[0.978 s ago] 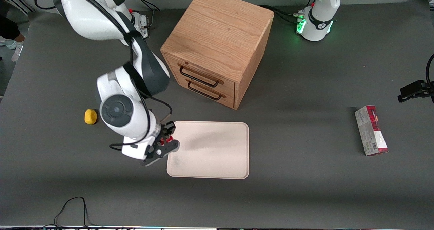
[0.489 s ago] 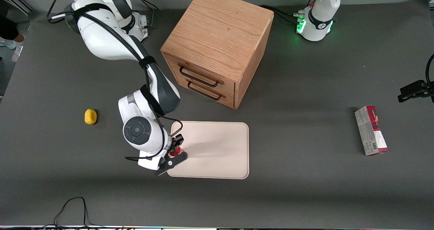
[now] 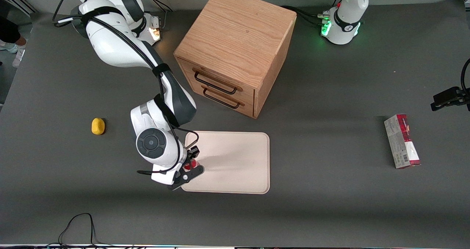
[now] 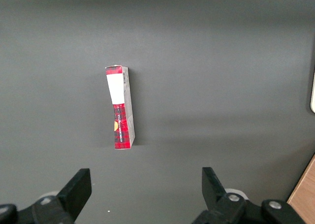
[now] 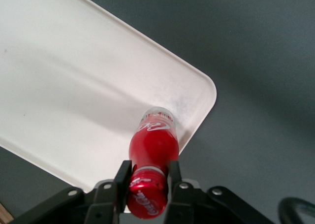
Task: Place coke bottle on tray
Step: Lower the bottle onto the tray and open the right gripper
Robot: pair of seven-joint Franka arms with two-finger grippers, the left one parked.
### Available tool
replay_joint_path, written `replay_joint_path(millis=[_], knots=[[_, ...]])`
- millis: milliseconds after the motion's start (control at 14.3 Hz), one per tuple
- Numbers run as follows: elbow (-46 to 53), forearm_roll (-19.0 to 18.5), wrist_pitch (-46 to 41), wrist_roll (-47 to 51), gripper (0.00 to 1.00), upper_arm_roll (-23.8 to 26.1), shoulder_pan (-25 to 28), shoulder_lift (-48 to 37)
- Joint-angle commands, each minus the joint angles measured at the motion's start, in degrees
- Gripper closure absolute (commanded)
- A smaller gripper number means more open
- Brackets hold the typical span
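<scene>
Grey table (image 3: 330,205), tray (image 3: 235,161) corner; coke bottle (image 5: 153,144) upright, neck in opening end effector (image 5: 147,182) above.

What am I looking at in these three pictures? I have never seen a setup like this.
Two white robot arms stand at a dark grey table. One picture looks down on the whole table from the front; the other two come from cameras on the arms' wrists. The working arm's tool is opening around the neck of a small coke bottle over a corner of the cream tray, base close to the surface; I cannot tell if it touches. Also on the table: a wooden two-drawer cabinet, a yellow lump toward the working arm's end, and a red-and-grey carton toward the parked arm's end, which its wrist camera shows.
</scene>
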Motion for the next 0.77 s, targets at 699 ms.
replay_joint_path(millis=[699], knots=[[1.43, -0.26, -19.04, 3.06, 0.00, 0.13, 0.07, -14.48]])
